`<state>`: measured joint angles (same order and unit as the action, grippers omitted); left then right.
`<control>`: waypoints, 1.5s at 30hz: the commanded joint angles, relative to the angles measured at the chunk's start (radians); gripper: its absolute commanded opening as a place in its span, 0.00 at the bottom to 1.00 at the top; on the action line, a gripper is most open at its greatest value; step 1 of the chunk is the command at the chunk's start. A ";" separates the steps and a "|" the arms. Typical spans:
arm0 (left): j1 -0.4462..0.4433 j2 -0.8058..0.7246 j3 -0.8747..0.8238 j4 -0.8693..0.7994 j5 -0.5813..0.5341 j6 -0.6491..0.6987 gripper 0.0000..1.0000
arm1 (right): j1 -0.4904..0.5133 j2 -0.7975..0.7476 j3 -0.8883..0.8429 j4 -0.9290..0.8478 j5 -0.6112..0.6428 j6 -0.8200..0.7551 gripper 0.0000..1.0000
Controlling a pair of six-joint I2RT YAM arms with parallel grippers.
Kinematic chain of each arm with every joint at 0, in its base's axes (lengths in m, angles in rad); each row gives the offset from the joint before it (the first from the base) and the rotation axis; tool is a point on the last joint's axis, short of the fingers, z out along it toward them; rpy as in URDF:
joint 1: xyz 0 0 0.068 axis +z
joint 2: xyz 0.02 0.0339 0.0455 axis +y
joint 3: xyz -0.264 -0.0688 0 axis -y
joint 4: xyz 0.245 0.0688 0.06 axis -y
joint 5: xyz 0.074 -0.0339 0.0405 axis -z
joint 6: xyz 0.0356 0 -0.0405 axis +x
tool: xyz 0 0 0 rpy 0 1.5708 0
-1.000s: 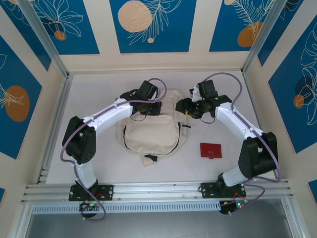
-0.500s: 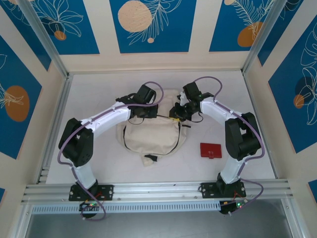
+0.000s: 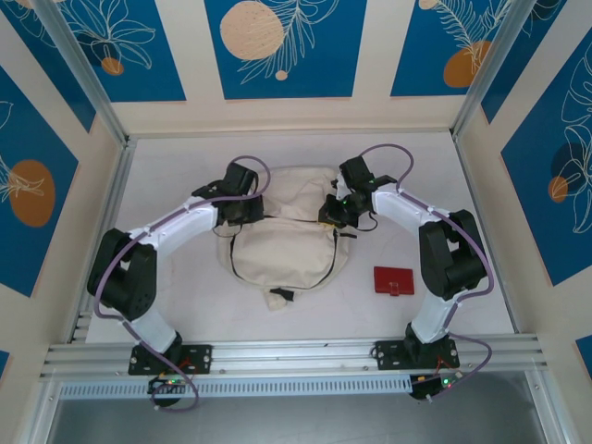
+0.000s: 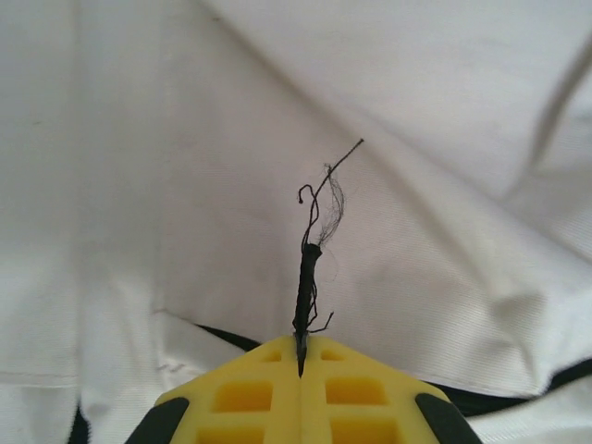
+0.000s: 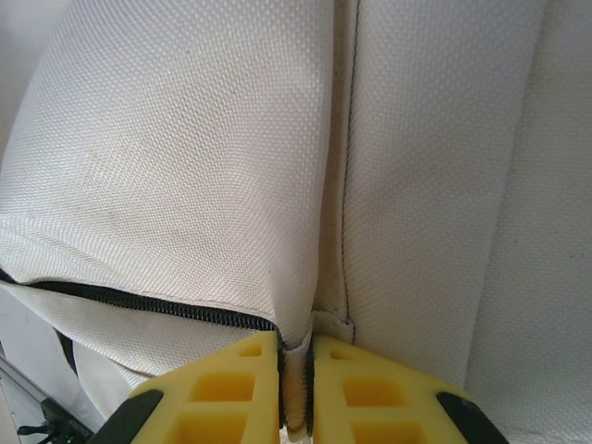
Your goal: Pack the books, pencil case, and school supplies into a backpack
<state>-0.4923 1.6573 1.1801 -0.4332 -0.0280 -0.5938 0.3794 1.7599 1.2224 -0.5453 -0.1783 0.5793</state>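
Currently: backpack [image 3: 282,245], cream fabric, soft and limp, lying on the surface [image 3: 185,296] under both your grippers; expect sagging and bunching, so take it by seams or zipper tabs. Your left gripper [image 4: 301,356] is closed tight on the black zipper pull [image 4: 305,277]. Your right gripper [image 5: 296,370] is pinched shut on a backpack fold beside the zipper. The pencil case [image 3: 393,280] lies well apart, nearward of the right gripper.
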 commanded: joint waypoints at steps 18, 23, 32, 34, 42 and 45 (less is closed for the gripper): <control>0.093 -0.119 -0.074 -0.115 -0.134 -0.100 0.44 | 0.030 -0.047 0.069 -0.075 -0.010 -0.046 0.48; 0.113 -0.218 -0.062 -0.170 -0.133 -0.080 0.76 | 0.016 -0.193 0.051 -0.128 0.142 -0.032 0.73; 0.169 -0.417 -0.120 -0.235 -0.189 -0.018 1.00 | -0.095 -0.436 -0.180 -0.276 0.312 0.077 0.77; 0.181 -0.447 -0.138 -0.234 -0.191 -0.005 1.00 | -0.118 -0.477 -0.236 -0.313 0.327 0.101 0.78; 0.225 -0.490 -0.171 -0.220 -0.133 -0.020 1.00 | -0.206 -0.514 -0.449 -0.276 0.301 0.188 0.77; 0.230 -0.493 -0.177 -0.209 -0.113 -0.017 1.00 | -0.237 -0.480 -0.493 -0.215 0.292 0.206 0.76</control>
<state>-0.2783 1.1896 1.0145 -0.6403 -0.1753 -0.6212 0.1638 1.2594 0.7578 -0.8131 0.1276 0.7353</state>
